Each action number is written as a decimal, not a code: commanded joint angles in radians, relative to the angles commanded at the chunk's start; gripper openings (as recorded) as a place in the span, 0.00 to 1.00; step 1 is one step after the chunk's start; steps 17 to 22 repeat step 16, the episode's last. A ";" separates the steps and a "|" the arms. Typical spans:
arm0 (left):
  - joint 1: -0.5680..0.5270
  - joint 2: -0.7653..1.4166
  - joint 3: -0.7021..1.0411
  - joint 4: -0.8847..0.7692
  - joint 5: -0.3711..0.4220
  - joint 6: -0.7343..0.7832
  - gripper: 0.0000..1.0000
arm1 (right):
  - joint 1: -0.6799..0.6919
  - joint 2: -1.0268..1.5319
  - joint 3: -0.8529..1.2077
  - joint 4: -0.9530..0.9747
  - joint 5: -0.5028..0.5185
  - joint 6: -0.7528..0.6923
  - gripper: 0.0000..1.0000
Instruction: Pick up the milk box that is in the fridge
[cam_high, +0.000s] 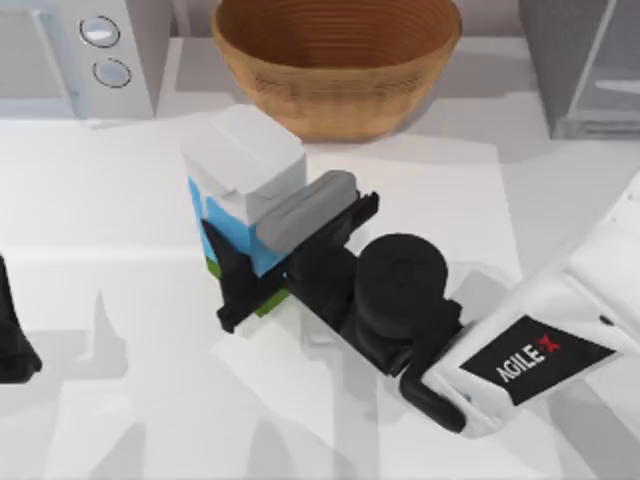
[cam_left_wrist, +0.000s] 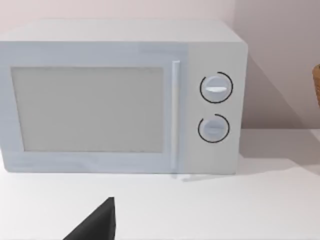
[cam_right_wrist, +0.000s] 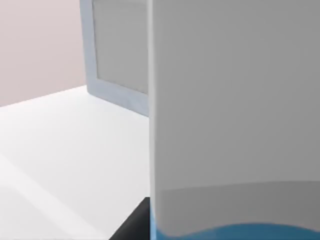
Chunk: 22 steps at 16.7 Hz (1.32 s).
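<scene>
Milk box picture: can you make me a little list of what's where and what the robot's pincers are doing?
milk box: out on the white table, in front of the wicker bowl
right pincer: closed around the milk box's sides
left pincer: parked at the table's left edge
fridge: back right corner
microwave: back left corner, door shut, two round knobs
milk box in fridge: no, it is outside it
</scene>
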 joint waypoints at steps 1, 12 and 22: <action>0.000 0.000 0.000 0.000 0.000 0.000 1.00 | 0.000 0.000 0.000 0.000 0.000 0.000 0.30; 0.000 0.000 0.000 0.000 0.000 0.000 1.00 | 0.000 0.000 0.000 0.000 0.000 0.000 1.00; 0.000 0.000 0.000 0.000 0.000 0.000 1.00 | 0.000 0.000 0.000 0.000 0.000 0.000 1.00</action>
